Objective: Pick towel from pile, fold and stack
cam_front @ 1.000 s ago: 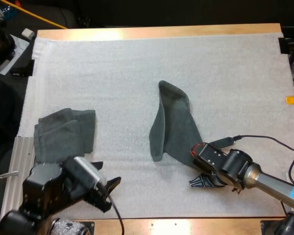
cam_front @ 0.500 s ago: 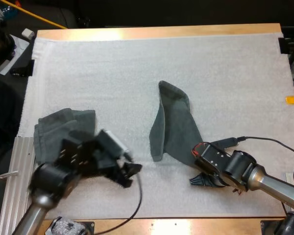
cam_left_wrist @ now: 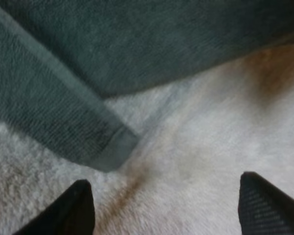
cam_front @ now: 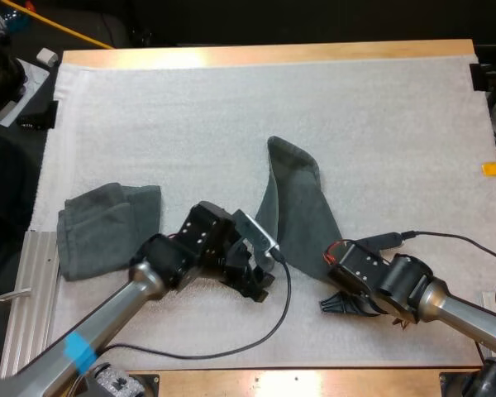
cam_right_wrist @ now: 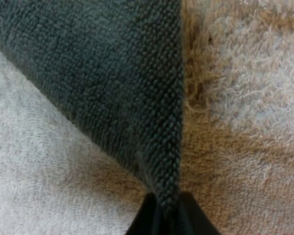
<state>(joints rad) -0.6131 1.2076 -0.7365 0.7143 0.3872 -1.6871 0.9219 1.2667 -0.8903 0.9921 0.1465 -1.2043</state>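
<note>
On the tabletop's white mat (cam_front: 231, 107), the loose towel (cam_front: 293, 211) lies at centre and a folded towel (cam_front: 107, 227) at nine o'clock. The right tool (cam_front: 337, 304) pinches the loose towel's five-o'clock corner, seemingly to anchor it. The left tool (cam_left_wrist: 169, 210), wide, hovers at its seven-o'clock corner, likely to grasp it.

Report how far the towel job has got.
Done: one folded towel lies at the left of the mat. In hand: the right gripper is shut on a near corner of the second towel, and the open left gripper is just short of its other near corner. Left: grasp that corner, fold, stack on the folded towel.
</note>
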